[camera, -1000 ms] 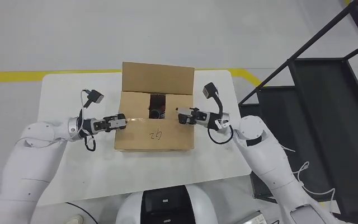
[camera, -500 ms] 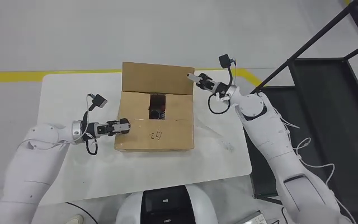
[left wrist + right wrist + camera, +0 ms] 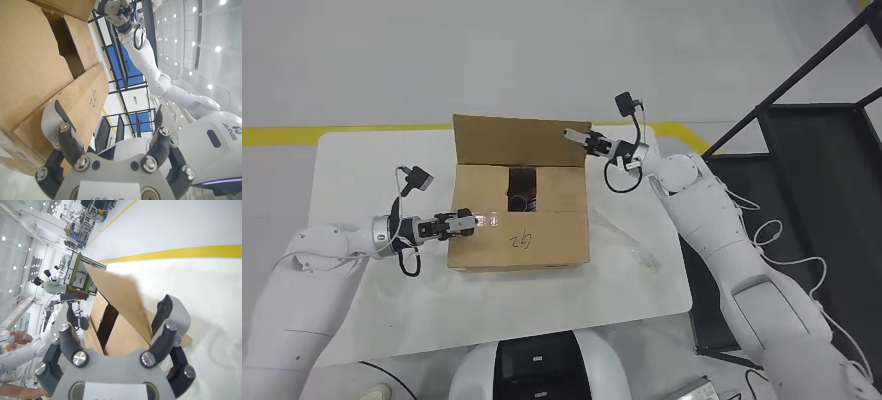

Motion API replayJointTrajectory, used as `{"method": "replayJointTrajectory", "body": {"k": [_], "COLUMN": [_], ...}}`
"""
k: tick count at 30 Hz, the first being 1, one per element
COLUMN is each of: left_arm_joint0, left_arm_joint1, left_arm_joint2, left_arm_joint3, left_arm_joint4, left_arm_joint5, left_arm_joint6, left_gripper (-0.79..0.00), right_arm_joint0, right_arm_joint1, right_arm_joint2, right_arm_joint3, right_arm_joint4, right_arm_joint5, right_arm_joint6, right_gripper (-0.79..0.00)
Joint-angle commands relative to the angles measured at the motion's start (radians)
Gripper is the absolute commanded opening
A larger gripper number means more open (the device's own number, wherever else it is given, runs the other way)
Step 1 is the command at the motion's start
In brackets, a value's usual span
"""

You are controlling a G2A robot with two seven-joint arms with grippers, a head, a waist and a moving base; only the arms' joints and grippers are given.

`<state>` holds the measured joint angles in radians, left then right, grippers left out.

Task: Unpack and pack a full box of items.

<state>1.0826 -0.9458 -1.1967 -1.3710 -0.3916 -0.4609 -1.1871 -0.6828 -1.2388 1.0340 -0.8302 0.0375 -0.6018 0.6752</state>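
A brown cardboard box (image 3: 519,235) stands mid-table with its top flaps mostly folded in, leaving a dark gap (image 3: 521,188) where some contents show. Its rear flap (image 3: 519,140) stands up. My right gripper (image 3: 577,137) is open at that flap's right corner; in the right wrist view the flap's edge (image 3: 121,294) lies between the spread fingers of the gripper (image 3: 115,309). My left gripper (image 3: 464,222) is open at the box's left side, level with the top. In the left wrist view, one finger (image 3: 56,111) of the gripper (image 3: 107,115) is over the box's front top flap.
The white table (image 3: 362,300) has bare room left and in front of the box. A thin clear strip (image 3: 630,247) lies on the table right of the box. A black metal rack stands beyond the table's right edge.
My right gripper left the box's right side and moved to the rear flap's right corner. The rear flap has shifted slightly left. The left gripper stayed near the left side.
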Motion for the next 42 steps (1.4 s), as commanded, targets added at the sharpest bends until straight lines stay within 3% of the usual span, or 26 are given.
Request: {"method": "replayJointTrajectory", "body": {"k": [1,7,11,18,24,31,42], "left_arm_joint0": [0.001,0.015,0.027,0.054,0.046,-0.013,-0.145], "left_arm_joint1": [0.0,0.005,0.009,0.013,0.012,-0.004,-0.027], "left_arm_joint2": [-0.002,-0.031,-0.05,-0.074,-0.073,-0.056,0.039], "left_arm_joint3": [0.003,0.003,-0.005,-0.044,-0.047,0.037,0.208], "left_arm_joint4": [0.007,-0.001,-0.01,-0.092,-0.164,-0.209,-0.186], "left_arm_joint5": [0.0,-0.018,-0.026,-0.073,-0.091,-0.086,0.033], "left_arm_joint6": [0.01,0.027,0.02,-0.021,-0.075,0.012,-0.099], "left_gripper": [0.0,0.0,0.0,0.0,0.0,0.0,0.0], "right_arm_joint0": [0.004,-0.037,-0.101,-0.238,-0.318,-0.356,-0.388], "right_arm_joint1": [0.003,0.031,0.053,0.091,0.11,0.119,0.128], "right_arm_joint2": [0.008,0.059,0.089,0.137,0.159,0.162,0.18], "right_arm_joint3": [0.008,-0.056,-0.171,-0.395,-0.496,-0.554,-0.617], "right_arm_joint4": [0.005,0.031,0.069,0.036,-0.088,-0.143,-0.173], "right_arm_joint5": [-0.046,-0.163,-0.172,-0.064,0.051,0.119,0.163], "right_arm_joint6": [0.019,0.124,0.216,0.31,0.296,0.263,0.206], "right_gripper": [0.0,0.0,0.0,0.0,0.0,0.0,0.0]}}
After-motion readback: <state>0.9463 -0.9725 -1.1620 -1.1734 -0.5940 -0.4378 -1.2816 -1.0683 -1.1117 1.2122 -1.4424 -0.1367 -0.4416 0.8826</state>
